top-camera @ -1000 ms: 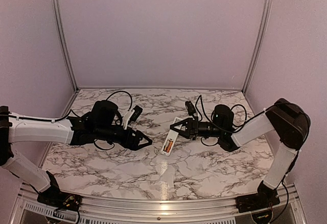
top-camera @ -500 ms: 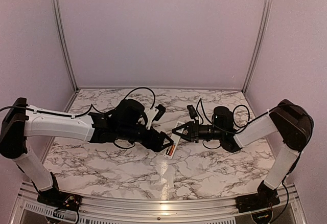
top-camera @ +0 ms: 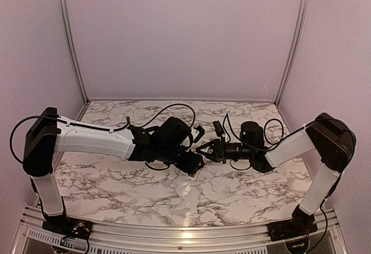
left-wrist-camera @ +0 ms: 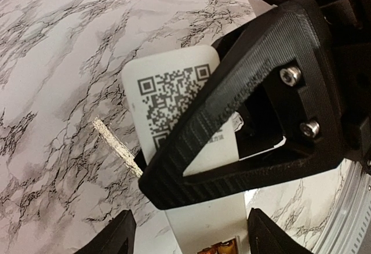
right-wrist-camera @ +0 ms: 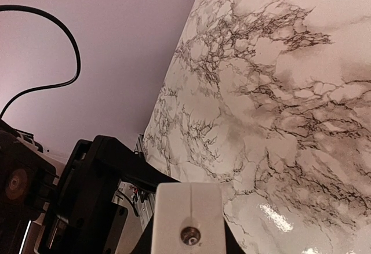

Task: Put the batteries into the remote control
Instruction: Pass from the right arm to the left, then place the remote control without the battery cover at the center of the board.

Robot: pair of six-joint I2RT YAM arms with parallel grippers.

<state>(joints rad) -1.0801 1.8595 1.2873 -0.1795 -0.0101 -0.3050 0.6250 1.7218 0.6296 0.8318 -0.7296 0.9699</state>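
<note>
The white remote control (left-wrist-camera: 174, 91) is back side up, with a QR label showing. My right gripper (top-camera: 203, 149) is shut on its upper part; one black finger (left-wrist-camera: 249, 86) crosses the label. In the right wrist view the remote's end face (right-wrist-camera: 188, 202) with its small lens sits just above that gripper (right-wrist-camera: 188, 243). Orange-copper batteries (left-wrist-camera: 223, 247) lie in the remote's open compartment at the bottom edge of the left wrist view. My left gripper (left-wrist-camera: 194, 239) is open, its jaws either side of the remote's lower part without touching it. In the top view it (top-camera: 196, 162) covers most of the remote (top-camera: 192, 173).
The marbled table (top-camera: 127, 178) has raised metal rails at its edges and lilac walls around it. A thin pale strip (left-wrist-camera: 116, 147) lies on the table beside the remote. The left arm's black wrist (right-wrist-camera: 87, 190) fills the lower left of the right wrist view.
My left arm has reached right across the table, and its open gripper has closed in on the remote. The right gripper still holds the remote and has barely moved.
</note>
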